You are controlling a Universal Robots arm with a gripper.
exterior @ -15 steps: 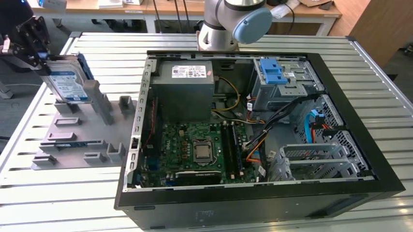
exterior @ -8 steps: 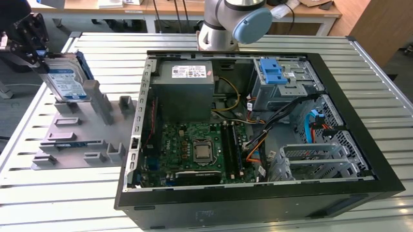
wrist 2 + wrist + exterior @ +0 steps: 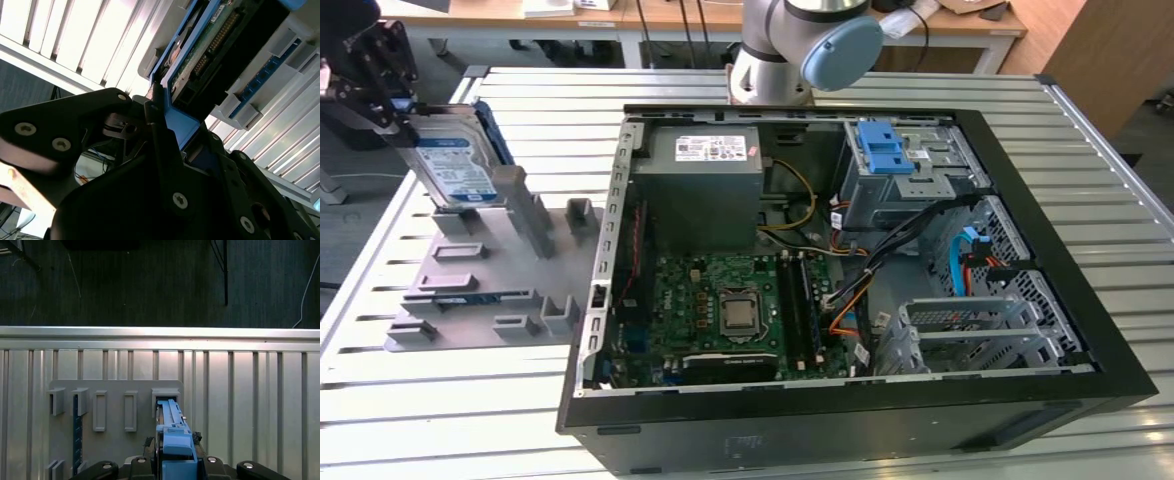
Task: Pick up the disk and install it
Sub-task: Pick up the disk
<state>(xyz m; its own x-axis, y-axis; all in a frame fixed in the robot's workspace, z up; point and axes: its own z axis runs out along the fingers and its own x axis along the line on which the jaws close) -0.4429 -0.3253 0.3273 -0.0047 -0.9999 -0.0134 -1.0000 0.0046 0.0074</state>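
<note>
1. Here, my claw [image 3: 398, 105] clamps the disk [image 3: 454, 165] by its top edge.
2. The disk stands at a slot of the grey rack [image 3: 494, 270], held vertical to match the slot walls, beside the open computer case [image 3: 854, 400].

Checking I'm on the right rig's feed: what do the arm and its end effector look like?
The arm is a silver-grey metal tube with a round light-blue plastic joint cap. The end effector is matte black, built of angular linked plates with small silver screw heads.
</note>
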